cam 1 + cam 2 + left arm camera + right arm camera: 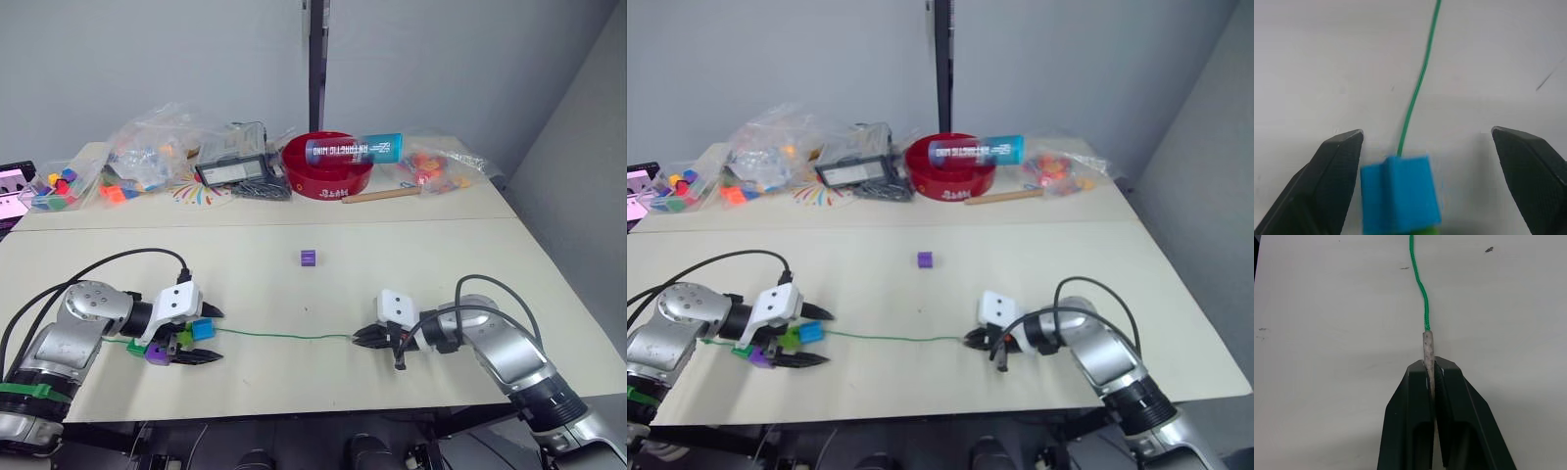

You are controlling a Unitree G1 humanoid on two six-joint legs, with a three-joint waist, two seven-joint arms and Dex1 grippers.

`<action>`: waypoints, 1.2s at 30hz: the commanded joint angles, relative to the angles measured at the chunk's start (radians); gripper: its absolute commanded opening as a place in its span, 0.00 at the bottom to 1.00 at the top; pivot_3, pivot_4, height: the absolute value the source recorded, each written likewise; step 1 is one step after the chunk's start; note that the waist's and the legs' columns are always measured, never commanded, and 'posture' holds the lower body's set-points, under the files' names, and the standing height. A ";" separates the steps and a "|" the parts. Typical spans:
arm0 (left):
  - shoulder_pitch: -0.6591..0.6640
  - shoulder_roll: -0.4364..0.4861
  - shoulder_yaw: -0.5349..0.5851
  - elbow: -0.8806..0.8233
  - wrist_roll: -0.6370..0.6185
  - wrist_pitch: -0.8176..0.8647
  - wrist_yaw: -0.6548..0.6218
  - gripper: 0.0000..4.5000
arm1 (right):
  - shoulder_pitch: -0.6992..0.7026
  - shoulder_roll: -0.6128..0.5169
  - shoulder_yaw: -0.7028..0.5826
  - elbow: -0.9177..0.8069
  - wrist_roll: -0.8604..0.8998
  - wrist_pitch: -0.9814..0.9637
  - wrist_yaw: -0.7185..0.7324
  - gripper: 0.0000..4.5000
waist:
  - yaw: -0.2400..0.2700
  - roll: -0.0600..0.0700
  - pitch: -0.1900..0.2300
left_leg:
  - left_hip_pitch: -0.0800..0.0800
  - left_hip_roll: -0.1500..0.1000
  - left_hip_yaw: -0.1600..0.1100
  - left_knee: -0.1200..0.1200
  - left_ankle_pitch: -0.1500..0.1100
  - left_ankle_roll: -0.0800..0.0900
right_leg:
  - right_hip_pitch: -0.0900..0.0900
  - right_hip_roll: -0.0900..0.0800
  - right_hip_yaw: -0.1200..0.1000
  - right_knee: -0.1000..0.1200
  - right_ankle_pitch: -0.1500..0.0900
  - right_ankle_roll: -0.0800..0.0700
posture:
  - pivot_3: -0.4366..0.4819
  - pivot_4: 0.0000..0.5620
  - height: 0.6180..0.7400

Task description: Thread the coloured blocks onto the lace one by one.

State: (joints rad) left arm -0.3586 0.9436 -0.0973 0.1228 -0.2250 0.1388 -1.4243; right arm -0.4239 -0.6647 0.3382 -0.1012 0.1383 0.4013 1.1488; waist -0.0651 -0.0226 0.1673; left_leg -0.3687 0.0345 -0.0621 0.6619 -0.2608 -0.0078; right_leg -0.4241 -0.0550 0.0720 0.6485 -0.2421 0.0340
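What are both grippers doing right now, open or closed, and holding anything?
Left gripper: jaws open, either side of the blue block threaded on the lace, not gripping it.
Right gripper: jaws closed on the lace's pale tip.

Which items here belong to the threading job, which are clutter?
Job: thin green lace; blue plastic cube, purple cube at left gripper; lone purple cube; right gripper.
Clutter: red bowl, blue tube, toy bags.

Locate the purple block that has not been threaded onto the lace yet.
The loose purple block sits alone mid-table, beyond the green lace, roughly midway between the left end effector and the right end effector.
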 commanded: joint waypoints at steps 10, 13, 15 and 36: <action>-0.136 -0.248 -0.157 -0.204 0.029 0.147 0.162 0.98 | -0.109 0.094 0.083 -0.023 -0.051 0.071 -0.033 0.00 | 0.007 -0.001 0.001 | -0.001 -0.001 -0.001 0.001 0.000 0.000 | 0.000 0.000 0.000 0.000 0.000 0.000 | 0.48 0.27 0.92; -0.157 -0.305 -0.201 -0.159 0.072 0.102 0.185 0.98 | -0.113 0.100 0.097 -0.029 -0.060 0.078 -0.033 0.00 | 0.010 -0.001 0.001 | -0.001 -0.001 -0.001 0.001 0.000 0.000 | 0.000 0.000 0.000 0.000 0.000 0.000 | 0.48 0.27 0.92; -0.169 -0.336 -0.219 -0.138 0.075 0.095 0.184 0.98 | -0.114 0.104 0.104 -0.037 -0.062 0.085 -0.036 0.00 | 0.011 -0.001 0.001 | -0.001 -0.001 -0.001 0.001 0.000 0.000 | 0.000 0.000 0.000 -0.001 0.000 0.000 | 0.48 0.27 0.92; -0.205 -0.415 -0.266 -0.017 0.130 0.019 0.188 0.00 | -0.118 0.111 0.103 -0.054 -0.063 0.113 -0.044 0.00 | 0.020 -0.001 0.001 | -0.001 -0.002 -0.001 0.002 0.000 0.000 | 0.000 -0.001 0.000 -0.001 0.000 0.000 | 0.48 0.27 0.92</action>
State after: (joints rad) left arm -0.5507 0.5315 -0.3768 0.1259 -0.0962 0.1741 -1.2448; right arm -0.5314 -0.5578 0.4492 -0.1247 0.0613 0.5121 1.0976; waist -0.0448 -0.0236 0.1679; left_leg -0.3697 0.0329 -0.0629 0.6636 -0.2608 -0.0078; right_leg -0.4237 -0.0559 0.0718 0.6479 -0.2418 0.0343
